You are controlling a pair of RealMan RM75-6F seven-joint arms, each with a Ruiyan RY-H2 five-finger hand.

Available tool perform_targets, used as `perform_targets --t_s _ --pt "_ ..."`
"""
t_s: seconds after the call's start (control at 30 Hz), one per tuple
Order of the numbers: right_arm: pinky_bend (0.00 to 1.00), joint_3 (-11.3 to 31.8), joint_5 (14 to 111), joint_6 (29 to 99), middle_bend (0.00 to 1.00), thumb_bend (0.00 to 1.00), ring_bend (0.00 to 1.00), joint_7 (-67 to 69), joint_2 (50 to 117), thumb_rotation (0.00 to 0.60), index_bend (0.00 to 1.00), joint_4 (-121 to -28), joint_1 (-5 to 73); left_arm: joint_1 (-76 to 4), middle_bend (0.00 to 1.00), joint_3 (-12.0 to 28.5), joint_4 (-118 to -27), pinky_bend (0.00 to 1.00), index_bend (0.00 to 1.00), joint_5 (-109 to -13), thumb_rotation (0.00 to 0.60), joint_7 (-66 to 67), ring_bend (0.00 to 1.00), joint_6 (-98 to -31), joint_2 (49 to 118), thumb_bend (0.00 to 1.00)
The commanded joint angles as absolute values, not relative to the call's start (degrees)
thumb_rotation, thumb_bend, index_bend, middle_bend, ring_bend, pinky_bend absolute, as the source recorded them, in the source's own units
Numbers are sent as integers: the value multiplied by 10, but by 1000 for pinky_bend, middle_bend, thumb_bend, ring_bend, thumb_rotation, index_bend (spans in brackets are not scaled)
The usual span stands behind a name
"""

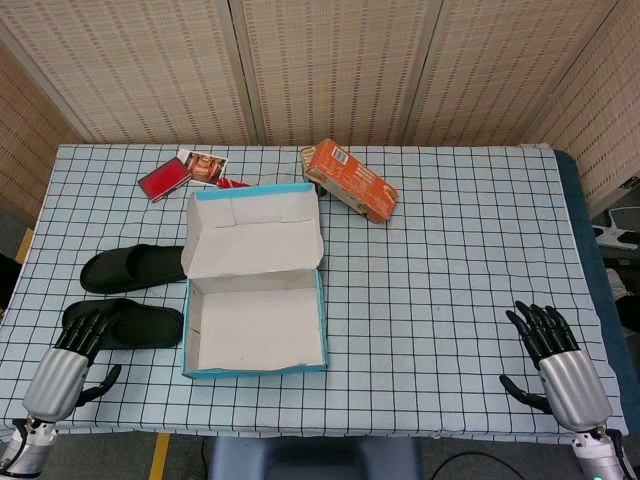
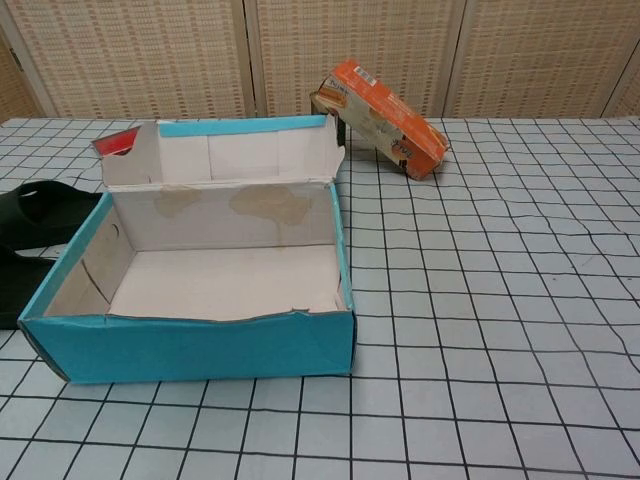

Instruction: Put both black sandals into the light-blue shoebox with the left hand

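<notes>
The light-blue shoebox stands open and empty at the table's middle left, its lid flap raised at the back; the chest view shows its blue front wall. Two black sandals lie to its left: the far sandal and the near sandal, both partly visible at the chest view's left edge, the far sandal above the near sandal. My left hand hovers over the near sandal's outer end, fingers apart, holding nothing. My right hand hovers open near the table's front right corner.
An orange carton lies tilted behind the box. A red booklet and a picture card lie at the back left. The checked tablecloth covers the table to its edges.
</notes>
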State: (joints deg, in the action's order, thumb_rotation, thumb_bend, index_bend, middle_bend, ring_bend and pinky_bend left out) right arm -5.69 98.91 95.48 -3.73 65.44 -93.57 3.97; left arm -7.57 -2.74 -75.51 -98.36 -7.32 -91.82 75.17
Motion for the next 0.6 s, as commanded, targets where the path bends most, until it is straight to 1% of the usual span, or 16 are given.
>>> perform_targets --t_s 0.03,0.17,0.3,0.43,0.6 --pt "0 -55 995 957 0 116 0 -30 652 543 0 -936 37 -77 0 -27 -757 84 0 -981 600 -74 0 -914 752 375" --pt "0 -58 1006 962 0 115 0 -20 645 544 0 -944 31 -93 0 -25 -760 80 0 -975 600 -94 0 -884 745 382" --pt "0 -61 1026 960 0 116 0 -20 630 543 0 -960 31 -133 0 -6 -734 64 0 -924 600 -131 0 -793 729 382" --pt "0 -59 1046 954 0 116 0 -26 606 543 0 -995 39 -157 0 9 -701 46 0 -882 600 -168 0 -728 730 372" --pt "0 -46 1040 927 0 117 0 -49 587 544 0 -1037 52 -192 0 23 -642 43 0 -846 600 -207 0 -649 750 371"
